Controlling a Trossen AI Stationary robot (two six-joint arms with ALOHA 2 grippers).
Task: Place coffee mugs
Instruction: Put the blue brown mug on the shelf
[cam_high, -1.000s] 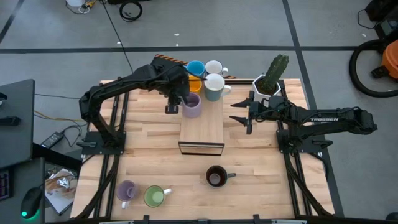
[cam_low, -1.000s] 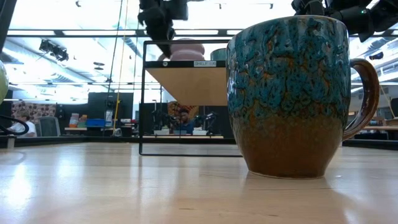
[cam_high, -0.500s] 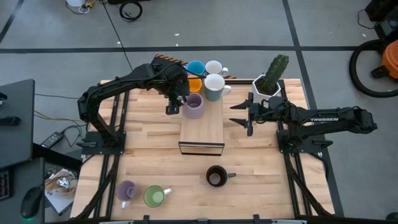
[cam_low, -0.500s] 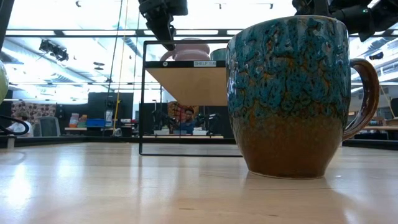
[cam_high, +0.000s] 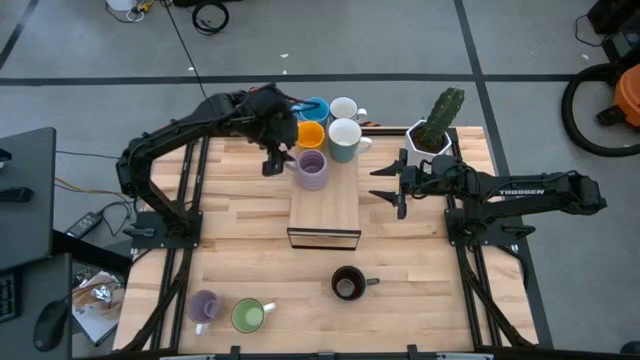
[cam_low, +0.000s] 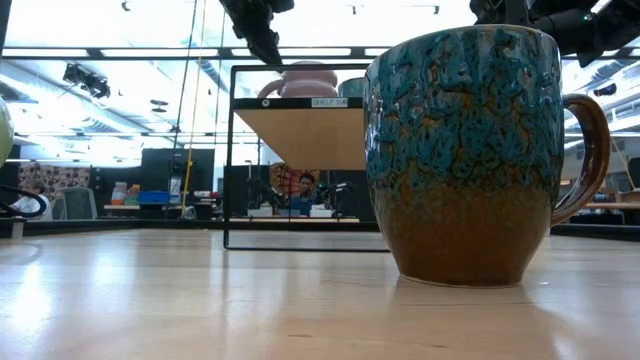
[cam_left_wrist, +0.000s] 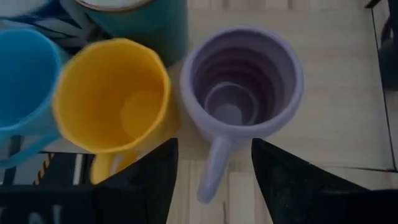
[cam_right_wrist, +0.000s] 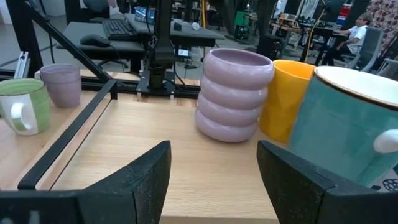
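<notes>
Shelf (cam_high: 325, 205) edge, lavender mug (cam_high: 311, 169), orange mug

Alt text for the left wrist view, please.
Looking down between the open left claw, a ribbed lavender mug stands on the wooden shelf top, handle toward the camera, free of the fingers. An orange mug touches it.

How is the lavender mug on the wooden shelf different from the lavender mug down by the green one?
The lavender mug on the shelf has a ribbed, stacked-ring body; the lavender mug beside the green mug looks smooth-sided. The first stands raised on the wooden shelf, the second on the table near its front edge. Both are upright, pale purple and empty.
</notes>
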